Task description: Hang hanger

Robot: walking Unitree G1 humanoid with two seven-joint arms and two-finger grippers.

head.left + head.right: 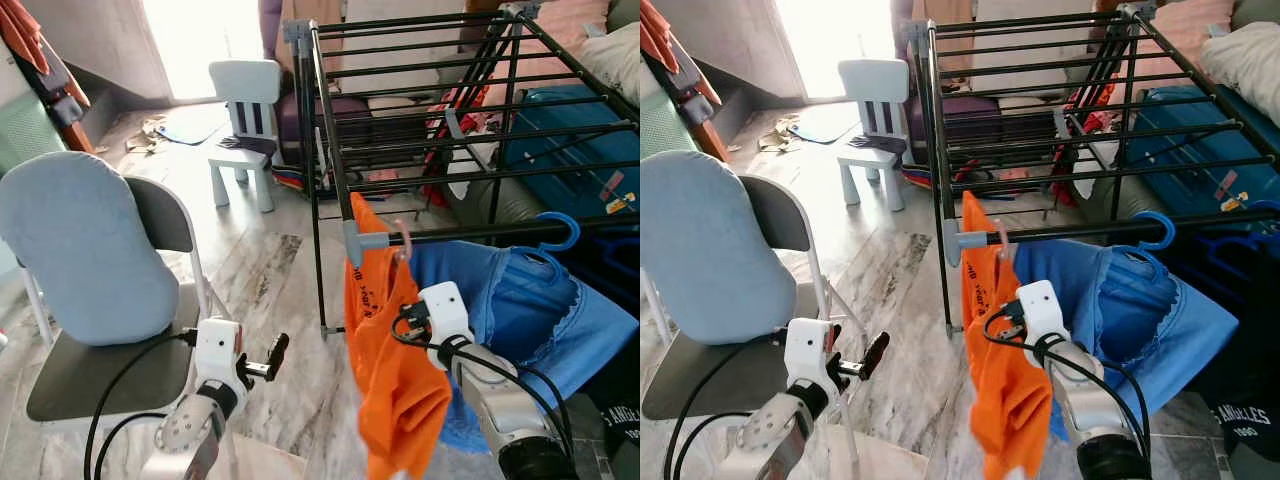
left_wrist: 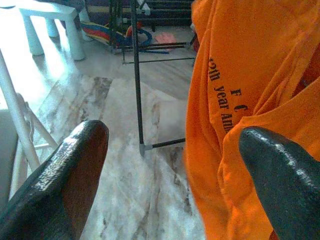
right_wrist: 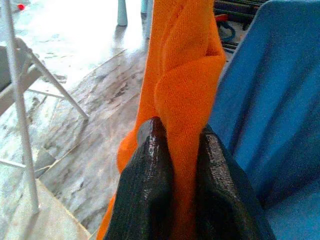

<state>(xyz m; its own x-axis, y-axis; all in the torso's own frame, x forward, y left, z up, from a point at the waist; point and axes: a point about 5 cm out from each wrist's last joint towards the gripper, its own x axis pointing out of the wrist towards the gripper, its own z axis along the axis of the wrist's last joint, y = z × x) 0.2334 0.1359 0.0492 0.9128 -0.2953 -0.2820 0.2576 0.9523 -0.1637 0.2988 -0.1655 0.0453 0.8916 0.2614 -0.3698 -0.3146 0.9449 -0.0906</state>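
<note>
I have the right gripper pinched on a fold of the orange T-shirt, the two black fingers pressed narrow with cloth bunched between them. The shirt hangs on a pale pink hanger whose hook sits over the front bar of the black drying rack, just beside a blue garment on a blue hanger. My left gripper hovers low near the grey folding chair, fingers spread wide and holding nothing, pointed toward the shirt's printed side.

I judge the shirt light and limp: it will sag, twist and slide through a loose pinch, and pulling on the fabric could drag the hook off the bar. The cloth gives me no control of the hanger. A better hold, I think, is the stiff plastic neck just under the hook, though it looks thin and probably slippery.
</note>
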